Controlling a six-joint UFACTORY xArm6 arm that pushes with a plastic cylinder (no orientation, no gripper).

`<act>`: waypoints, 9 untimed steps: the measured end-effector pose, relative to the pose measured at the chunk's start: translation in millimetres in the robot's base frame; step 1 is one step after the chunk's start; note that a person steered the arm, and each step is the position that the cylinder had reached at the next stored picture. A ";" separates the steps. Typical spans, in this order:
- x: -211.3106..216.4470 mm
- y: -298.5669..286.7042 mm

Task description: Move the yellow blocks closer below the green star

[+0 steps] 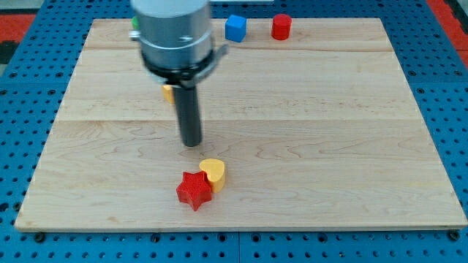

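My tip (191, 143) rests on the wooden counter (329, 146) a little left of the middle, with bare wood all round its end; the tool is a plain rod, so there is nothing on it to stand apart or clamp together. Just below the tip and slightly toward the view's right sits the yellow heart (213, 174), not touching the rod, and pressed against its lower left side is the red star (194, 190). Both lie fairly near the counter's bottom edge but clear of it. A second yellow block (168, 92) peeks out to the left of the rod higher up, mostly hidden behind the arm, so its shape cannot be made out. A sliver of a green block (134, 23) shows at the view's top beside the arm's housing, close to the top edge; its shape is hidden. Along that same top edge stand the blue block (235, 28) and, just to its right, the red cylinder (281, 26). The whole right half of the counter is open wood, as is the left side below the partly hidden yellow block.
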State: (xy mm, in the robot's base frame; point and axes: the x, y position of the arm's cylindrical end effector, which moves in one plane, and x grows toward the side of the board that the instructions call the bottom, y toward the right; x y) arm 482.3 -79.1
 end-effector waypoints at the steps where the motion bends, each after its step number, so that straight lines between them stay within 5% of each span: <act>1: -12.4 6.7; 4: -81.2 -46.5; 6: -114.4 -15.7; 7: -45.4 9.5; 9: 82.9 149.8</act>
State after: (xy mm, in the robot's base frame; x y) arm 565.2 70.7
